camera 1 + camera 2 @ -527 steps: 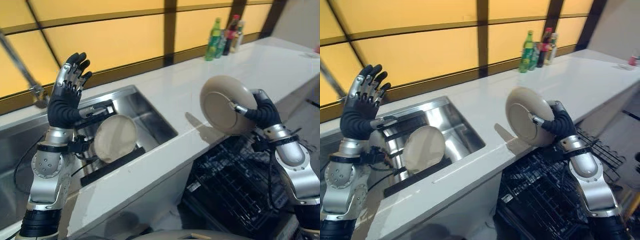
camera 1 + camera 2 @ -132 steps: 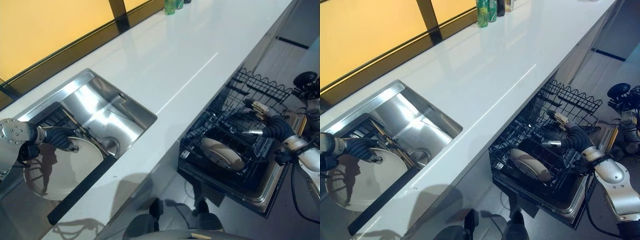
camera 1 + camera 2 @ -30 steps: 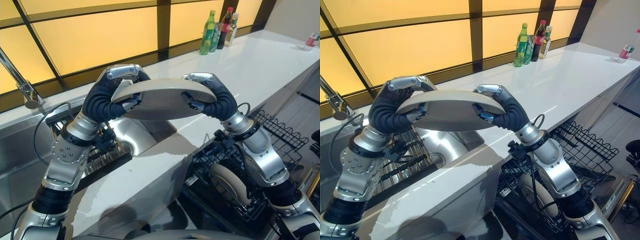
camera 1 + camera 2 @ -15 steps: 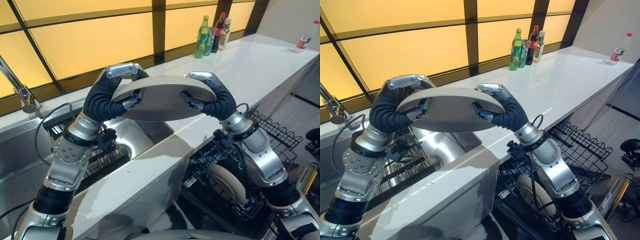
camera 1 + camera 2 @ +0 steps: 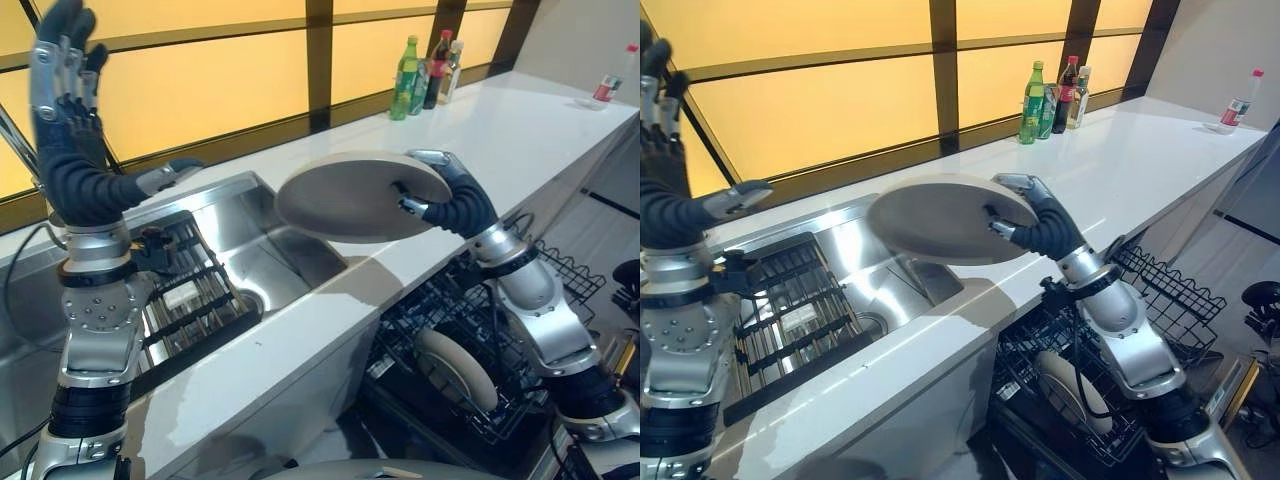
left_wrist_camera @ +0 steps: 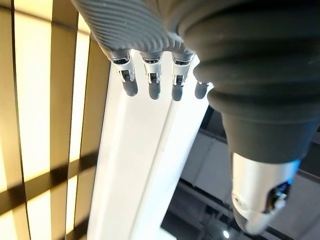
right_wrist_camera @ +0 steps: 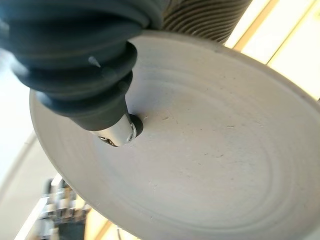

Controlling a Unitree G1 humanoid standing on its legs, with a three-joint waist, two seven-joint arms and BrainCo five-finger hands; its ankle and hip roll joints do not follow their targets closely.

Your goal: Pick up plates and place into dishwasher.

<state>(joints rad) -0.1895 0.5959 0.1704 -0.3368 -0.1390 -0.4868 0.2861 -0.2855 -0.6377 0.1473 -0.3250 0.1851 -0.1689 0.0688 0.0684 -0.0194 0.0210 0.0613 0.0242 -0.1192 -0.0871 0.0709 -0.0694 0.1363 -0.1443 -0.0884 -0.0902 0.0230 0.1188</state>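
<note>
Head cameras: two viewpoints set side by side, looking down and forward over the white worktop (image 5: 520, 120) from above. Shared between them: sink (image 5: 255, 235), beige plate (image 5: 360, 195), bottles (image 5: 1045, 95) at the far window, dishwasher rack (image 5: 1160, 285) below the worktop edge. Right eye view offset, with the same things shifted toward the left edge.

Left wrist camera: mounted close behind the left robot hand (image 6: 150, 75), facing along the fingers toward the ceiling and yellow window panels.

Right wrist camera: very near, facing along the right robot hand (image 7: 90, 85) onto the plate's face; plate common to both eye views.
</note>
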